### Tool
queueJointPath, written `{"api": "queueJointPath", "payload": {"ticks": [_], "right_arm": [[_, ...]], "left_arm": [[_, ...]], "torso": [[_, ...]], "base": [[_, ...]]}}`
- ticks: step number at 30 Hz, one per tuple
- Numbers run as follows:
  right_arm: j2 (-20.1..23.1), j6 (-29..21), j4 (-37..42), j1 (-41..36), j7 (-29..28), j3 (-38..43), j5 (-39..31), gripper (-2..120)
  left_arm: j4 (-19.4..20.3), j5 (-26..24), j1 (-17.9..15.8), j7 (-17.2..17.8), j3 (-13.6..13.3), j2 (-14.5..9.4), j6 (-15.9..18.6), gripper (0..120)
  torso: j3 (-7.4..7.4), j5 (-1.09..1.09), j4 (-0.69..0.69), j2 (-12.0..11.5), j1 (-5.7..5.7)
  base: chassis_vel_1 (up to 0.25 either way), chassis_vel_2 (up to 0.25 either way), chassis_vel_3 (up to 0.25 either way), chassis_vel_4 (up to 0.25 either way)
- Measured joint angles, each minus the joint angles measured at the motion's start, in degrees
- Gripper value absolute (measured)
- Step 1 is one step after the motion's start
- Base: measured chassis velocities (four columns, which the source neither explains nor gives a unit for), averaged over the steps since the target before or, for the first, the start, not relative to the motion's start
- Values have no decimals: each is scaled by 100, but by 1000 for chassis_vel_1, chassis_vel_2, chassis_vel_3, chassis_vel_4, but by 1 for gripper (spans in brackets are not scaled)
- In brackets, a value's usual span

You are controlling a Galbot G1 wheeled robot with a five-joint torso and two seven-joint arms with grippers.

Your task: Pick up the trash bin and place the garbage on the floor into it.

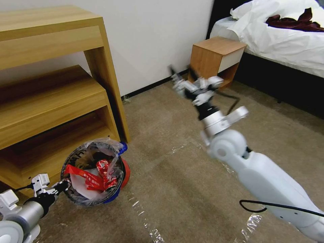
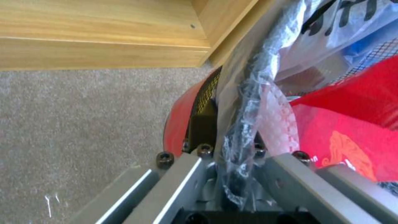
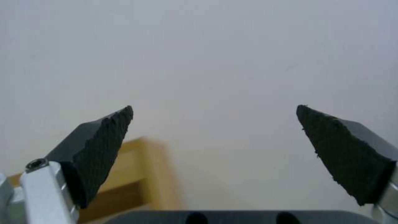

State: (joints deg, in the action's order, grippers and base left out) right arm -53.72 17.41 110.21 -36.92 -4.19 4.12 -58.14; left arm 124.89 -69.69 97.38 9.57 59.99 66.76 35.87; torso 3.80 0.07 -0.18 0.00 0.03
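The trash bin, red and blue with a black rim and a clear bag liner, is tilted with its mouth towards me, just in front of the wooden shelf unit. Garbage lies inside it: red wrappers over white paper. My left gripper is shut on the bin's near rim; in the left wrist view that gripper pinches the bag-covered rim, with a red wrapper beside it. My right gripper is raised over the floor, open and holding nothing; its pads face the white wall.
A wooden shelf unit stands at the left against the wall. A wooden nightstand and a bed are at the back right. Shiny tape strips cross the carpet. A small pale scrap lies at the wall's foot.
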Motion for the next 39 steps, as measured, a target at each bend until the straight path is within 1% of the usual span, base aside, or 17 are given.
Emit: {"api": "queueJointPath", "payload": {"ticks": [2,3,5,6,8,9,13,14,16,17,18,19,23,25,30,34,39], "right_arm": [[-22,-62,42,-376,-75,613,259,100],[-22,-62,42,-376,-75,613,259,100],[-27,-68,86,-877,-126,1225,565,100],[-27,-68,86,-877,-126,1225,565,100],[-57,-65,132,-1306,-201,1711,890,100],[-57,-65,132,-1306,-201,1711,890,100],[-245,-95,267,-1975,-484,2400,1606,100],[-245,-95,267,-1975,-484,2400,1606,100],[-427,-139,305,-2346,-653,2706,2099,100],[-427,-139,305,-2346,-653,2706,2099,100],[-506,-139,317,-2508,-704,2828,2301,100],[-681,-153,332,-3026,-877,3159,2850,100],[-816,-125,332,-3373,-984,3346,3094,100],[-996,-29,340,-3697,-1016,3401,3284,100],[-1237,27,393,-3924,-1056,3440,3420,100],[-1492,267,287,-4148,-1032,3447,3870,100],[-1639,309,312,-4277,-1022,3416,3977,100]], "left_arm": [[0,18,-17,-6,14,14,-5,0],[0,18,-17,-6,14,14,-5,0],[3,65,-33,-25,38,31,-10,0],[3,65,-33,-25,38,31,-10,0],[6,139,-49,-64,48,48,-16,0],[6,139,-49,-64,48,48,-16,0],[17,225,-65,-107,39,87,-22,0],[17,225,-65,-107,39,87,-22,0],[18,263,-76,-127,19,112,-25,0],[18,263,-76,-127,19,112,-25,0],[18,278,-76,-137,10,118,-27,0],[18,303,-73,-155,0,121,-32,0],[33,312,-76,-170,-4,130,-33,0],[33,379,-91,-220,-23,153,-38,0],[43,408,-95,-239,-35,187,-43,0],[123,414,-10,-267,-16,192,-50,0],[158,413,29,-274,5,195,-56,0]], "torso": [[0,0,1,0,0],[0,0,1,0,0],[0,1,0,0,0],[0,1,0,0,0],[0,2,0,0,0],[0,2,0,0,0],[0,1,1,0,0],[0,1,1,0,0],[0,0,1,0,0],[0,0,1,0,0],[0,1,1,0,0],[0,1,0,0,0],[-1,0,0,0,0],[0,0,0,0,0],[-1,-1,1,0,0],[0,0,1,0,0],[0,-1,1,0,0]], "base": [[0,0,0,0],[0,0,0,0],[0,0,0,0],[0,0,0,0],[0,0,0,0],[0,0,0,0],[0,0,0,0],[0,0,0,0],[0,0,0,0],[0,0,0,0],[0,0,0,0],[0,0,0,0],[0,0,0,0],[0,0,0,0],[0,0,0,0],[0,0,0,0],[0,0,0,0]]}}
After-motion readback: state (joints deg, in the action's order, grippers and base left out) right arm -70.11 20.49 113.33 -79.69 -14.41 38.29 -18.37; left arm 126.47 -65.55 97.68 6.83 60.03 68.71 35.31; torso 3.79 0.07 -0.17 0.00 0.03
